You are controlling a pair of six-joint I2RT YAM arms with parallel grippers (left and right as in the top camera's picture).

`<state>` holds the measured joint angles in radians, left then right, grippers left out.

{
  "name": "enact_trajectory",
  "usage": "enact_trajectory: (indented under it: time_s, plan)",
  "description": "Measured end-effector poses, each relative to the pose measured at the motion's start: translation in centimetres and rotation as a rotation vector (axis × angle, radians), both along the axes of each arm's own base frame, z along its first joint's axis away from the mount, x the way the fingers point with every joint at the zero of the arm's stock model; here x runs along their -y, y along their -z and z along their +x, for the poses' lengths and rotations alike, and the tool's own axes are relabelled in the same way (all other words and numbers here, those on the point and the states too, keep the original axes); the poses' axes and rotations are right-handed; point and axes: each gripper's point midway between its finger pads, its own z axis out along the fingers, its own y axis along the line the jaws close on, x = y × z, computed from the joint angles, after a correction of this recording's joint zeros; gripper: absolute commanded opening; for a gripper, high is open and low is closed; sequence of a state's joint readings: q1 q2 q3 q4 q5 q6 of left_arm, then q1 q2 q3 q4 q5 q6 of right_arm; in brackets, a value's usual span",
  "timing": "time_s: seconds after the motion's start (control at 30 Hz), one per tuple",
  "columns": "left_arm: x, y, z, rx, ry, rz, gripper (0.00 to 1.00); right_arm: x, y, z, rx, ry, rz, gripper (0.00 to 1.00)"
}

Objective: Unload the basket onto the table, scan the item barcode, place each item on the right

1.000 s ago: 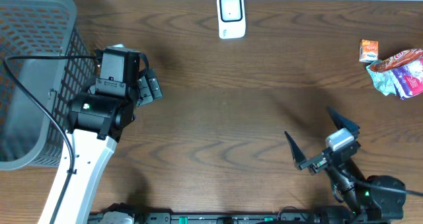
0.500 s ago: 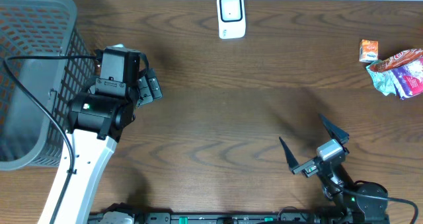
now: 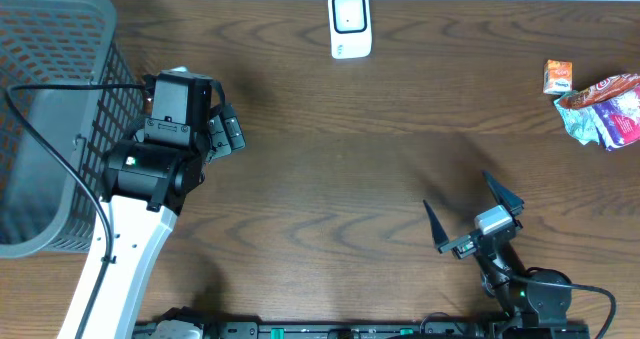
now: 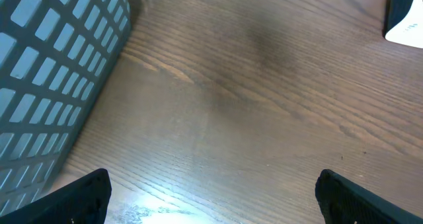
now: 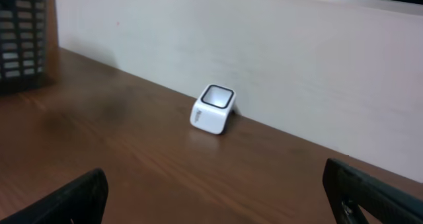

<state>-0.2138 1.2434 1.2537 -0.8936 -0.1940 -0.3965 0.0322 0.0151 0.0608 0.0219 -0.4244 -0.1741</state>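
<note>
Right tool (image 3: 456, 189) gapes over wood-grain table (image 3: 330, 179) facing white wall (image 5: 264, 65).

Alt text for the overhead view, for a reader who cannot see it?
Wooden table from above: white barcode scanner at the far edge, snack packets far right, grey mesh basket at left. The left gripper is beside the basket, the right gripper near the front edge, both open and empty.

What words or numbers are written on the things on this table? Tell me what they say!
None can be read clearly.
On the white scanner: a faint mark on its front, too blurred to read.
On the small orange packet: printing, too small to read.
On the crumpled wrappers: printing, too small to read.
On the grey basket: no writing seen.
</note>
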Motion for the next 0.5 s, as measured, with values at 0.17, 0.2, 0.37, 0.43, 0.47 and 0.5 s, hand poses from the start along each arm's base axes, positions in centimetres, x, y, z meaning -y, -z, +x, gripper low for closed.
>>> enact_trajectory:
  time_s: [0.17,0.2,0.37,0.43,0.47,0.5]
  plan:
    - [0.0,0.0,0.0,0.0,0.0,0.0,0.98,0.3,-0.5,0.2,0.051,0.02,0.004,0.99]
    - [0.0,0.0,0.0,0.0,0.0,0.0,0.98,0.4,-0.4,0.3,0.055,0.025,0.004,0.99]
    - [0.0,0.0,0.0,0.0,0.0,0.0,0.98,0.6,0.3,0.5,0.038,0.039,0.005,0.99]
    - [0.0,0.0,0.0,0.0,0.0,0.0,0.98,0.6,0.5,0.6,0.03,0.041,0.004,0.99]
    - [0.0,0.0,0.0,0.0,0.0,0.0,0.98,0.7,0.8,0.6,0.019,0.043,0.004,0.99]
    - [0.0,0.0,0.0,0.0,0.0,0.001,0.98,0.7,1.2,0.7,0.001,0.048,0.003,0.99]
